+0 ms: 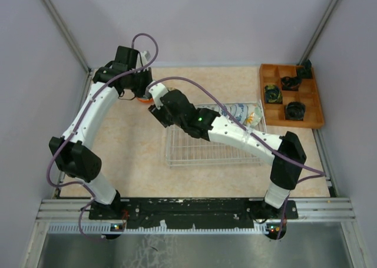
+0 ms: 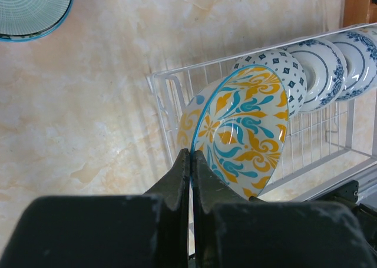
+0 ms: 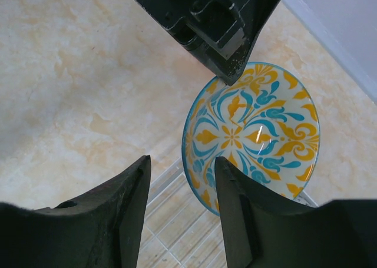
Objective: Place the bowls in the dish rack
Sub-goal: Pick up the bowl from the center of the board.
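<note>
1. The left hand [image 2: 191,154] clamps the rim of a yellow-and-teal bowl [image 2: 241,132], held on edge at a corner of the dish rack [image 2: 168,88].
2. The right hand [image 3: 181,161] is parted, with the bowl's rim just beyond its fingers.

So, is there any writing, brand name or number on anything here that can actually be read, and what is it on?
None: no readable text in any view.
The yellow-and-blue bowl and the blue-and-white bowls in the dish rack carry only painted patterns.
The arms show no legible labels; any marks at their bases are too small to tell.
</note>
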Robot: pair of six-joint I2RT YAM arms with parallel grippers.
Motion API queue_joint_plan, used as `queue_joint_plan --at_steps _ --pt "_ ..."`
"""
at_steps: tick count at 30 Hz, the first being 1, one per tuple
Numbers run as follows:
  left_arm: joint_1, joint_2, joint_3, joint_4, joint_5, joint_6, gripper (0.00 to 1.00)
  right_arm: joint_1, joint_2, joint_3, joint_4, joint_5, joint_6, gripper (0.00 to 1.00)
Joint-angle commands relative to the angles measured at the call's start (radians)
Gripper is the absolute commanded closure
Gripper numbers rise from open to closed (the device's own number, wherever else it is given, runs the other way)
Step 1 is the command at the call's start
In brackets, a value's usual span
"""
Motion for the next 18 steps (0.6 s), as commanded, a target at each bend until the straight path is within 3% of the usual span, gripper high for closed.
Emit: queue_joint_plan --at_steps 1,14,18 --pt "-0.012 -0.046 0.039 -0.002 0.045 0.013 1.0 0.008 0.006 0.011 0.033 0.029 -0.012 0.53" --pt "-0.014 -0.053 0.051 -0.009 0.083 0.016 1.0 0.008 0.048 0.041 -0.005 0.023 -0.003 0.59" --pt "-0.015 -0.05 0.045 -0.004 0.081 0.015 1.0 0.008 0.042 0.036 0.0 0.018 0.004 0.87"
